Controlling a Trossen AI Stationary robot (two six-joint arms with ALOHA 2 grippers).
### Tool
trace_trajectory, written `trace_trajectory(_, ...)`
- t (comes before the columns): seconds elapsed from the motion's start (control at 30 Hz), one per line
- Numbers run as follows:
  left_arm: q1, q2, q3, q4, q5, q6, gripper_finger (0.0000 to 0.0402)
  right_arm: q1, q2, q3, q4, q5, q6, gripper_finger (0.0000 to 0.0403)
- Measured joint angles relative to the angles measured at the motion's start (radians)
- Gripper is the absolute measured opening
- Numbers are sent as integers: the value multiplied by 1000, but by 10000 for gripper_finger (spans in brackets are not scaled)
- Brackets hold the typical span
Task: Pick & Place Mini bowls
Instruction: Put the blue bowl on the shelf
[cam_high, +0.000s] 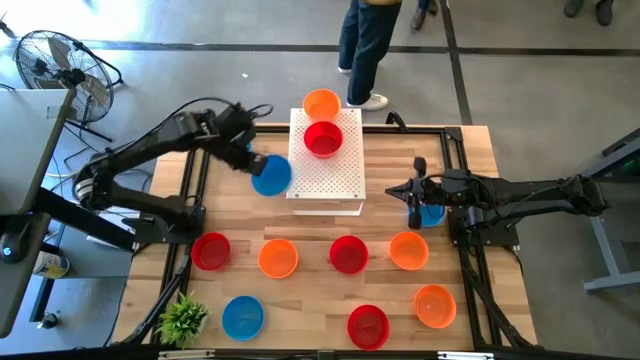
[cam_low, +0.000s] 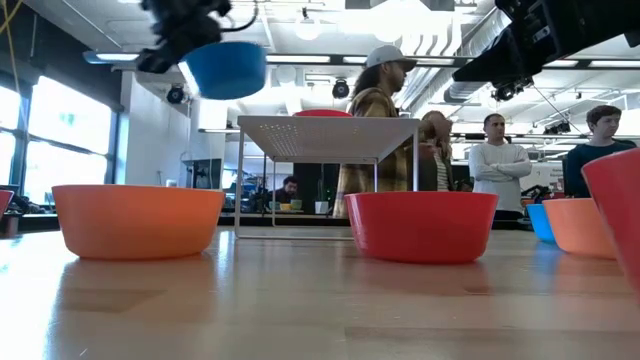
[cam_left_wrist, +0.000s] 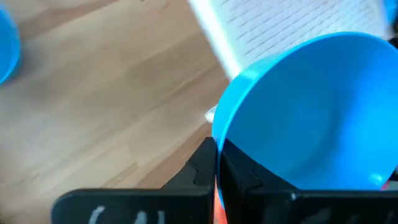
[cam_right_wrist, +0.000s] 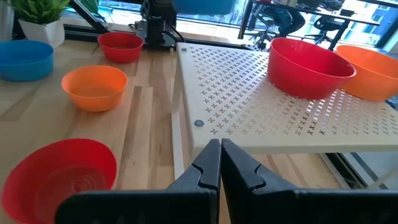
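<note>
My left gripper (cam_high: 252, 163) is shut on a blue mini bowl (cam_high: 271, 175) and carries it in the air just off the left edge of the white perforated platform (cam_high: 330, 175). The low view shows that bowl (cam_low: 226, 68) well above the table. On the platform stand an orange bowl (cam_high: 321, 103) and a red bowl (cam_high: 323, 138). My right gripper (cam_high: 415, 200) is shut and holds nothing; it hovers at the platform's right side, beside another blue bowl (cam_high: 432, 213). Several red, orange and blue bowls rest on their bases along the near half of the table. My left gripper pinches the blue bowl by its rim (cam_left_wrist: 221, 134), one finger inside the bowl and one outside. The bowl is lifted clear of the table and tilted, its opening turned toward the wrist camera (cam_left_wrist: 311, 112).
On the table stand a red bowl (cam_high: 211, 250), an orange one (cam_high: 278, 258), a red one (cam_high: 348, 254), an orange one (cam_high: 408, 250), an orange one (cam_high: 434, 305), a red one (cam_high: 368, 325) and a blue one (cam_high: 242, 317). A small plant (cam_high: 183, 318) sits at the near left corner. People stand beyond the far edge.
</note>
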Motion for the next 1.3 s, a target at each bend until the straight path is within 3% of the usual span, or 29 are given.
trace_trajectory(0.37, 0, 276, 252, 17, 129, -48, 0, 0, 0, 0, 0, -4, -27, 0)
trace_trajectory(1.03, -40, 424, 259, 75, 112, -157, 0, 0, 0, 0, 0, -19, -72, 0)
trace_trajectory(1.3, -40, 429, 259, 99, 107, -155, 2, 0, 0, 0, 0, -25, -72, 0)
